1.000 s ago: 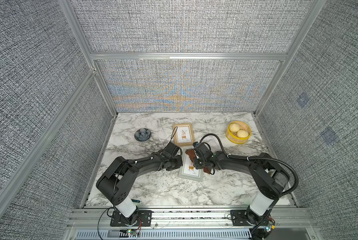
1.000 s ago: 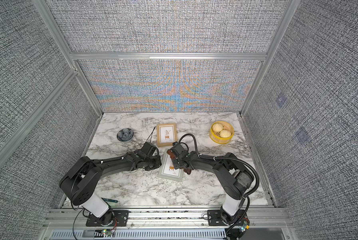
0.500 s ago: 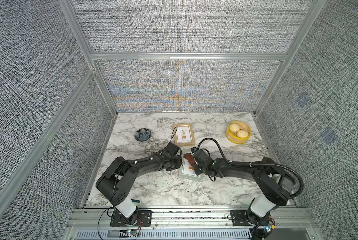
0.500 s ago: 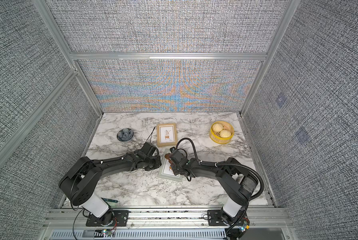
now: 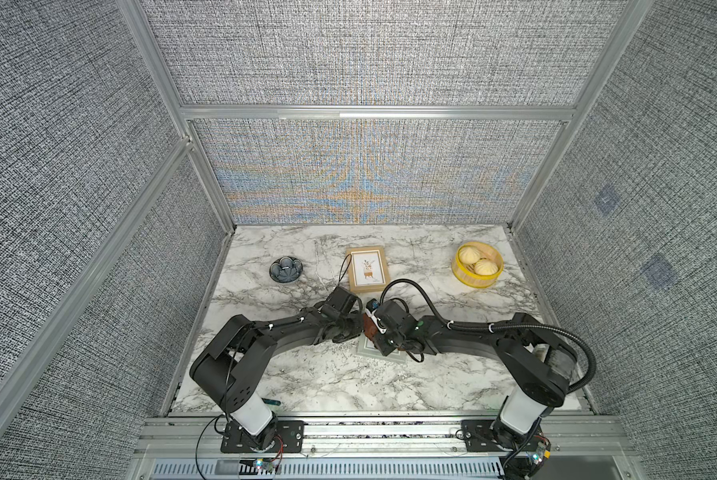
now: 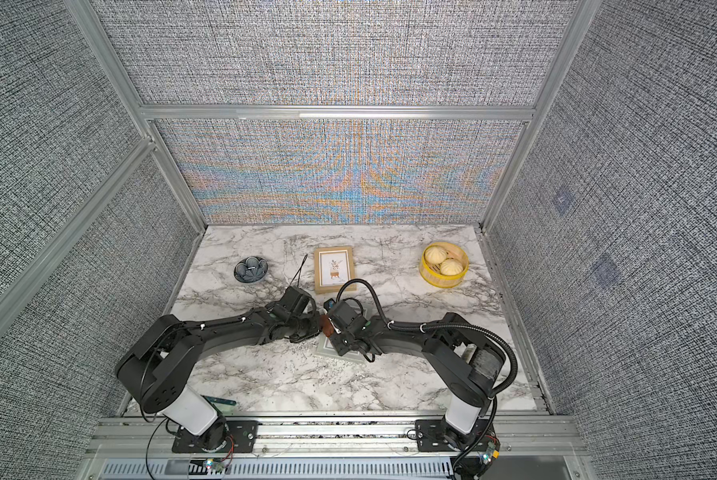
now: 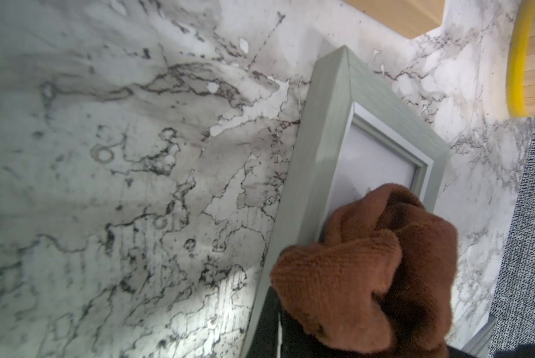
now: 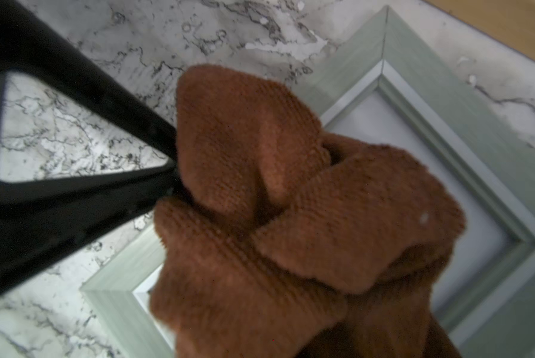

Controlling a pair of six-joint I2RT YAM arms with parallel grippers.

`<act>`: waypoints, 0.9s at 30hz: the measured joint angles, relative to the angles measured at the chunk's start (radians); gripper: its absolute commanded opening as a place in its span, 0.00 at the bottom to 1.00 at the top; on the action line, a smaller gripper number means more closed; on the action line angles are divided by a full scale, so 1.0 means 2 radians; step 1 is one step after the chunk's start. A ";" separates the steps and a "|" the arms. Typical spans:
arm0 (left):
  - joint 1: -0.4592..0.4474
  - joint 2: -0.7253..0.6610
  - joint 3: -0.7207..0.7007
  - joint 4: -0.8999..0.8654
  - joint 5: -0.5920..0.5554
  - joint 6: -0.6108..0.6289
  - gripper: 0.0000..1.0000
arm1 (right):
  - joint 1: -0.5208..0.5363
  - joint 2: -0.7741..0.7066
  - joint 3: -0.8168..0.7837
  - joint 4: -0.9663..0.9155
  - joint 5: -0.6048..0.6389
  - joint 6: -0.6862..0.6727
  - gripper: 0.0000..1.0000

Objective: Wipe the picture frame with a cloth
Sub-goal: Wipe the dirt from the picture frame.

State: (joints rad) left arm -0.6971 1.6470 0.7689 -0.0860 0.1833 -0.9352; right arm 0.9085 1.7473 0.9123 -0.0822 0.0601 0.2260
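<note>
**A:** What's on the left of the white marbled tabletop?

**B:** A small round dark-blue bowl with a petal pattern, well apart from both arms. Nearer the middle is the left gripper, jaws pressed together. In the right wrist view its black tip touches the cloth at the frame's edge.

**A:** And the middle?

**B:** A light wooden rectangular picture frame lies flat toward the back. In front of it lies a pale grey-green rectangular picture frame, also flat. The soft reddish-brown fabric cloth is bunched on its glass and over one rail.

**A:** Who has the cloth?

**B:** The right gripper, clamped tight on it, with its fingers buried in the folds.

**A:** Far right?

**B:** A round yellow-rimmed bamboo steamer basket holding two pale buns, near the back corner.
</note>
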 measured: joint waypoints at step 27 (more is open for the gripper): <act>0.000 0.006 0.009 -0.008 0.002 -0.003 0.00 | -0.052 -0.030 -0.042 0.055 -0.056 0.009 0.00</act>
State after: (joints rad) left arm -0.6968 1.6600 0.7864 -0.1028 0.1871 -0.9421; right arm 0.8047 1.6878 0.8280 0.0273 -0.0517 0.2447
